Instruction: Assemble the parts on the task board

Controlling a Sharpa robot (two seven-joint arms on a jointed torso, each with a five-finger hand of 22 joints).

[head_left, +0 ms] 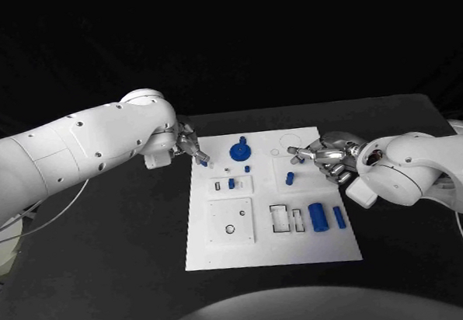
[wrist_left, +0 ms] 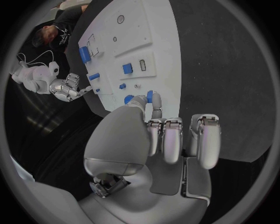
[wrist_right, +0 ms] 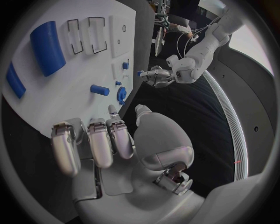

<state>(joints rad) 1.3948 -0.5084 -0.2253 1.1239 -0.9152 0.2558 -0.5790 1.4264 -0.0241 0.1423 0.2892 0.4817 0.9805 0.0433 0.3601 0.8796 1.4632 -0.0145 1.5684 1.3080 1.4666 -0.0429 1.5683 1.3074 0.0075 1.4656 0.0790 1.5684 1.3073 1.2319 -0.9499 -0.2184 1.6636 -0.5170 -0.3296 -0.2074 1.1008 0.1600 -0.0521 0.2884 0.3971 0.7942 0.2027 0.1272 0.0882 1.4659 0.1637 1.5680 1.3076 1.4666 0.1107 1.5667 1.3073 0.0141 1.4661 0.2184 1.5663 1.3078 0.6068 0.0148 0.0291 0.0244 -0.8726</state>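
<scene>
Blue small peg (wrist_left: 150, 96) is being pinched at the fingertips of the silver left hand (head_left: 189, 147), at the upper-left edge of the white flat task board (head_left: 225, 250) in the head view; left wrist view shows the peg between thumb and a finger, other fingers curled alongside. Silver right hand (head_left: 327, 157) is hovering at the board's upper-right edge, fingers curled in, nothing visibly in them.

On the board: blue round gear-like piece (head_left: 240, 153) at upper centre, short blue peg (head_left: 290, 177) right of centre, two blue cylinders (head_left: 319, 216) at lower right beside two dark-outlined rectangular slots (head_left: 280, 216), small blue bits on the raised white square (head_left: 231, 183) at centre left. Black tabletop (head_left: 97, 261) is carrying it all.

Judged step: carrying the pinched peg to its seat, probably a hole near the gear or the raised square; exact hole unclear. To do it well: keeping the peg upright in the pinch, lining up over the hole before lowering, pushing straight down, releasing only once seated. Right hand should be staying clear of the path.
</scene>
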